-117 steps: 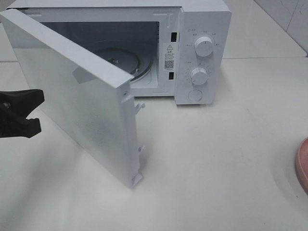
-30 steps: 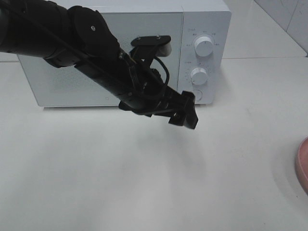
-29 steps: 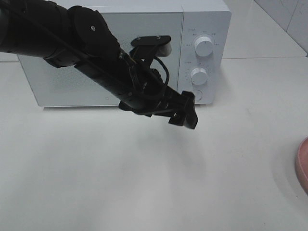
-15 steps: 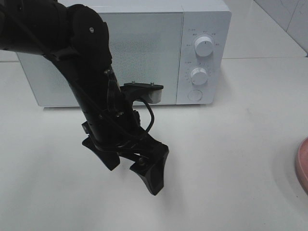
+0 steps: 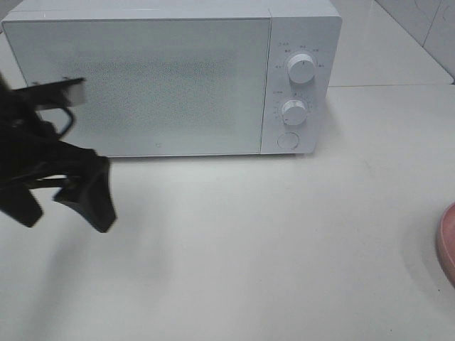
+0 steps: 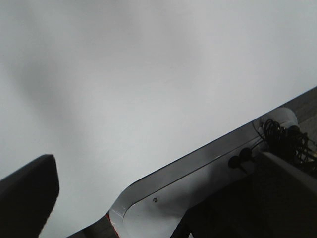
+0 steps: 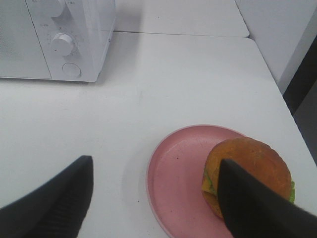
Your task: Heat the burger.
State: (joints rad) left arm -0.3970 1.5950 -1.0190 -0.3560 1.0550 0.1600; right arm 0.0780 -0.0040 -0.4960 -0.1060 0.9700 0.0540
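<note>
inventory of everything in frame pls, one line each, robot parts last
microwave: 1, white, back of table, door shut
dials: 2, white, stacked on microwave's right panel, round button below
plate: 1, pink, table's right edge
burger: 1, golden-brown bun, green and yellow at its edge, on plate, off-centre
table: 1, white
left gripper: 1, black, open, empty, in front of microwave's left end
right gripper: 1, black, open, empty, above plate

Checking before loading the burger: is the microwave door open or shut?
Shut. The microwave door lies flush with the control panel, hiding the inside.
</note>
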